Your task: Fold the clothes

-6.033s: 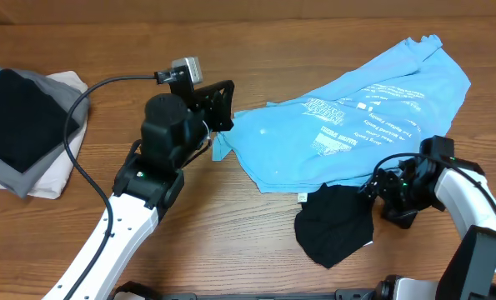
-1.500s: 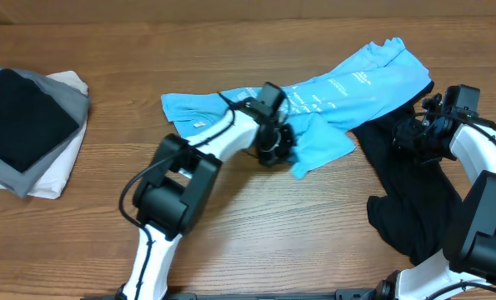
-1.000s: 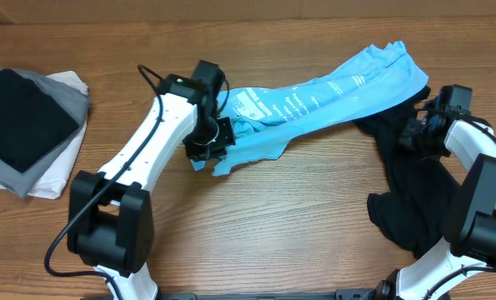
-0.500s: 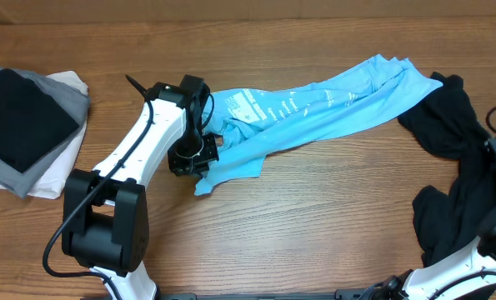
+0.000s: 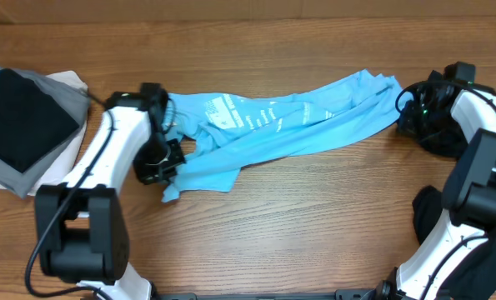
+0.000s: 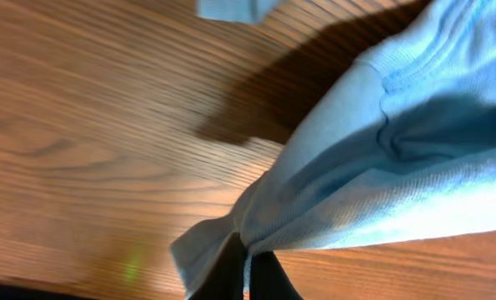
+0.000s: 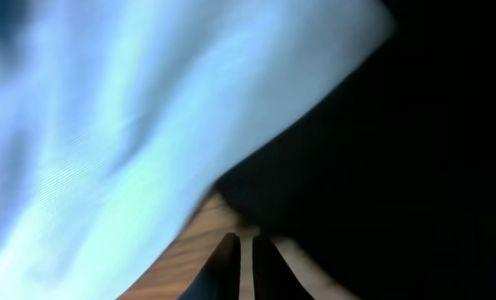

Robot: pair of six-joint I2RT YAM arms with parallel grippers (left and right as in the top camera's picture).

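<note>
Two arms were at work on your wooden table (image 5: 314, 242), with the sky-blue T-shirt (image 5: 306, 133) lying between them as a long, rumpled band running from the left gripper up toward the right-hand end of the table. Your left gripper (image 5: 166, 162) sat at the shirt's lower left end. Your left wrist camera showed that gripper (image 6: 248, 268) clamped tight on a bunched fold of the blue knit (image 6: 414, 167), the cloth fanning out above the dark fingertips (image 6: 228, 268) and a small tail of it hanging to their left over the wood grain. Printed lettering (image 5: 231, 112) faced up on the left part of the shirt, too small to read. At the far end, your right gripper (image 5: 408, 107) sat just beside the shirt's right tip, against a heap of black fabric (image 5: 439, 137). Your right wrist camera was blurred. It showed blue cloth (image 7: 106, 125) filling the left, black cloth (image 7: 398, 167) filling the right, and the gripper (image 7: 241, 250) with its fingers drawn together to a thin slit at the edge of the black. You could not tell from that view whether any cloth was pinched there. More black fabric (image 5: 427, 218) lay at the lower right, partly behind the right arm. Well apart, at the left edge, a folded black garment (image 5: 18, 117) rested on a grey cloth (image 5: 74, 107) and a white one (image 5: 54, 179).
</note>
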